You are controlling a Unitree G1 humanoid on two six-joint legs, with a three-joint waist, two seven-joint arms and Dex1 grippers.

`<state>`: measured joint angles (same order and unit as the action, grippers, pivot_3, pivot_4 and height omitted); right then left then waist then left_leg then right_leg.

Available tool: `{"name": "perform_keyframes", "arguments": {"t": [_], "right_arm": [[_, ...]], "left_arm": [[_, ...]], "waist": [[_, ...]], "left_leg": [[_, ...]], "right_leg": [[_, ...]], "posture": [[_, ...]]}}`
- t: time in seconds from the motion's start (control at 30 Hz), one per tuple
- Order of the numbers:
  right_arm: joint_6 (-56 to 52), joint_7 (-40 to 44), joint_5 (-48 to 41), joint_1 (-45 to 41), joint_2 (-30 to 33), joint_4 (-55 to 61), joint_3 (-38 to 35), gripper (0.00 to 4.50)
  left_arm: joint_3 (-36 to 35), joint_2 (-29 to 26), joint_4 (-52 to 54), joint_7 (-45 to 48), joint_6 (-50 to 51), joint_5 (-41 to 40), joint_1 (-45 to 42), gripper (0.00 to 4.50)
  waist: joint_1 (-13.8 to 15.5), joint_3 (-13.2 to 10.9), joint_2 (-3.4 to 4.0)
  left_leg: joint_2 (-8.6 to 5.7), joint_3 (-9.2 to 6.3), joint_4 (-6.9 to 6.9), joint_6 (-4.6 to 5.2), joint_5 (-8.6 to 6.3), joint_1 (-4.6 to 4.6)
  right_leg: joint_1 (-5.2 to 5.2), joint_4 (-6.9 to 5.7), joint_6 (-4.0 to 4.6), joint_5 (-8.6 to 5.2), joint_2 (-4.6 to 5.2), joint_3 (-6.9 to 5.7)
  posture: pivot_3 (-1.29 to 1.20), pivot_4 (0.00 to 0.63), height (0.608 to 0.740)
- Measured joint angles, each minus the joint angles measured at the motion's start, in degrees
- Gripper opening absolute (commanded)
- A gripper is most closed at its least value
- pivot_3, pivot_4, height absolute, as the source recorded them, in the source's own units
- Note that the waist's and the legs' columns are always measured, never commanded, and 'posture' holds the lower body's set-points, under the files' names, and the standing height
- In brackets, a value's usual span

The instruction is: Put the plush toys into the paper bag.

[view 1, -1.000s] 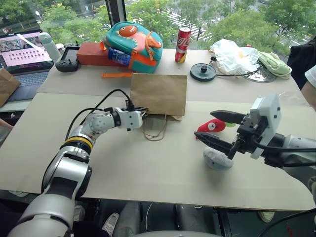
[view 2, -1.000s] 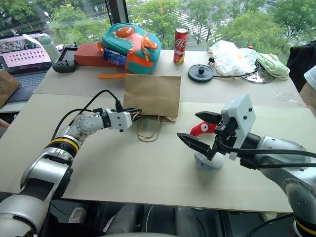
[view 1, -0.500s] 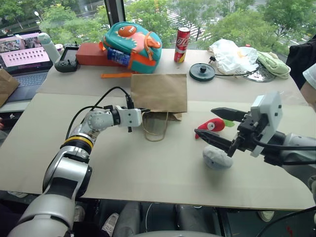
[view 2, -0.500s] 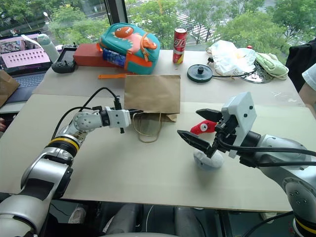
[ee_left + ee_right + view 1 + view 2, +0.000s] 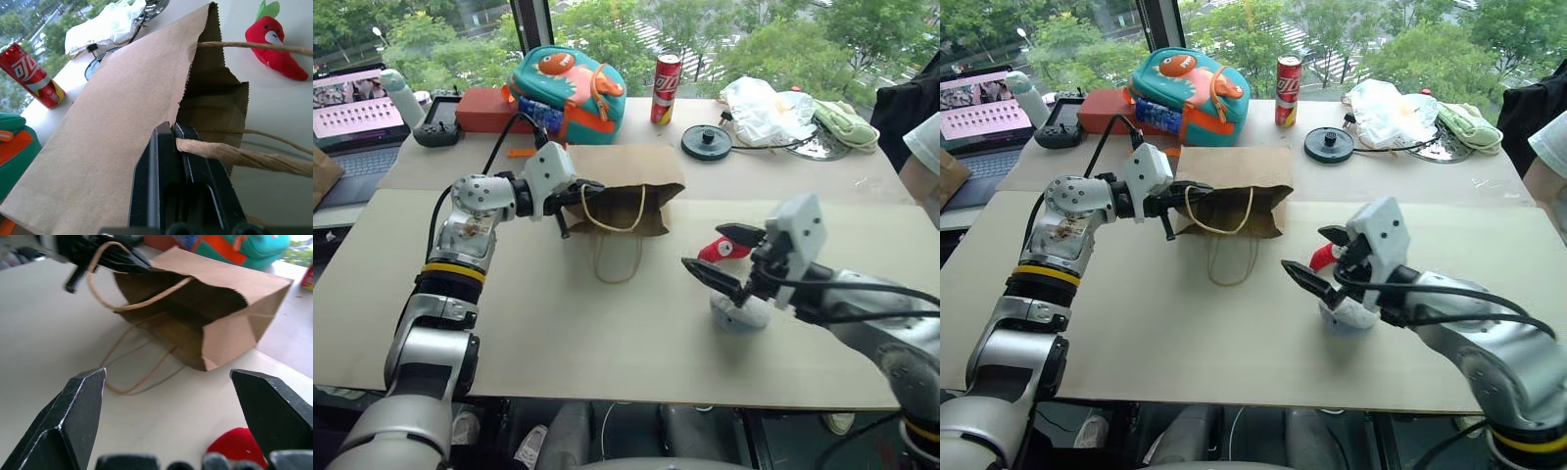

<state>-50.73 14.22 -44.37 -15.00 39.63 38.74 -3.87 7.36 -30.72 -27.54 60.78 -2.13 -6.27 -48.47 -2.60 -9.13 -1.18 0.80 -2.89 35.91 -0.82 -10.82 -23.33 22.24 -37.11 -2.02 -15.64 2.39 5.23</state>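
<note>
Beige table by a window. Nearest, right gripper spread wide over grey-blue plush, red chili plush just behind it. Mid-table, left gripper pinched on one handle of paper bag, mouth lifted open. Teal backpack and soda can at far edge.

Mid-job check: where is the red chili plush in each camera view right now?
Left eye: red chili plush, right of centre, behind the right gripper.
Right eye, centre-right.
Left wrist, upper right.
Right wrist, bottom edge.
Shared landmark: paper bag.
</note>
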Motion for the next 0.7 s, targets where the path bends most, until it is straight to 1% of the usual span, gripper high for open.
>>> {"name": "perform_keyframes", "arguments": {"t": [0.03,0.17,0.27,0.3,0.37,0.57,0.63,0.7], "right_arm": [[0.0,-1.3,2.0,-0.5,-1.3,-1.2,2.0,3.47],[0.0,-3.6,6.6,-1.2,-6.2,-3.7,7.5,2.02],[0.0,-3.7,8.3,-2.3,-8.0,-3.8,9.2,1.02],[0.0,-3.8,9.2,-3.0,-9.1,-4.2,9.8,0.62],[0.0,-3.9,10.1,-3.9,-10.8,-5.0,10.6,0.05],[0.9,-5.5,16.5,-7.2,-17.7,-9.9,15.1,0.05],[2.5,-6.1,18.7,-7.6,-19.9,-11.8,16.2,0.05],[5.2,-7.0,21.6,-8.6,-23.3,-15.3,17.3,0.05]], "left_arm": [[0.0,0.0,0.7,0.0,0.4,0.0,0.5,0.00],[0.0,-0.1,1.4,0.0,2.2,0.0,1.4,0.00],[0.0,-0.1,2.1,0.0,2.8,-0.1,1.4,0.00],[-0.1,-0.2,2.2,0.0,3.6,-0.2,1.4,0.00],[-0.1,-0.1,2.6,0.0,4.5,-0.5,1.4,0.00],[-0.1,0.4,7.0,0.2,9.1,-1.7,1.4,0.00],[-0.2,0.5,8.2,0.2,10.7,-2.4,1.4,0.00],[-0.2,0.6,9.6,0.2,12.4,-2.9,1.4,0.00]], "waist": [[0.0,0.0,0.00],[0.1,0.0,0.00],[0.1,0.0,0.01],[0.2,0.0,0.01],[0.2,0.0,0.00],[0.0,0.0,0.01],[0.0,0.0,0.01],[-0.1,0.0,0.01]], "left_leg": [[0.00,-0.01,-0.02,0.00,0.00,0.00],[-0.01,-0.04,-0.02,0.00,0.00,-0.13],[-0.03,-0.04,0.00,0.00,0.00,-0.14],[-0.03,-0.06,0.01,0.00,0.00,-0.13],[-0.02,-0.06,0.01,0.00,0.00,-0.12],[-0.01,-0.06,-0.01,0.00,0.00,-0.08],[-0.01,-0.07,-0.02,0.00,0.00,-0.08],[0.00,-0.06,-0.03,0.00,0.00,-0.07]], "right_leg": [[0.01,0.00,0.00,0.00,-0.01,0.00],[0.07,0.01,0.01,0.00,-0.01,-0.01],[0.06,0.02,0.01,0.01,0.03,-0.01],[0.04,0.02,0.01,0.01,0.02,-0.03],[0.05,0.01,0.01,0.00,0.02,-0.04],[0.06,-0.02,0.01,0.01,0.01,-0.04],[0.07,-0.02,0.01,0.01,0.01,-0.05],[0.09,-0.03,0.02,0.01,0.01,-0.04]], "posture": [[0.00,0.150,0.739],[0.00,0.150,0.739],[0.00,0.150,0.739],[0.00,0.150,0.739],[0.00,0.150,0.739],[0.00,0.150,0.739],[0.00,0.150,0.739],[0.00,0.150,0.739]]}}
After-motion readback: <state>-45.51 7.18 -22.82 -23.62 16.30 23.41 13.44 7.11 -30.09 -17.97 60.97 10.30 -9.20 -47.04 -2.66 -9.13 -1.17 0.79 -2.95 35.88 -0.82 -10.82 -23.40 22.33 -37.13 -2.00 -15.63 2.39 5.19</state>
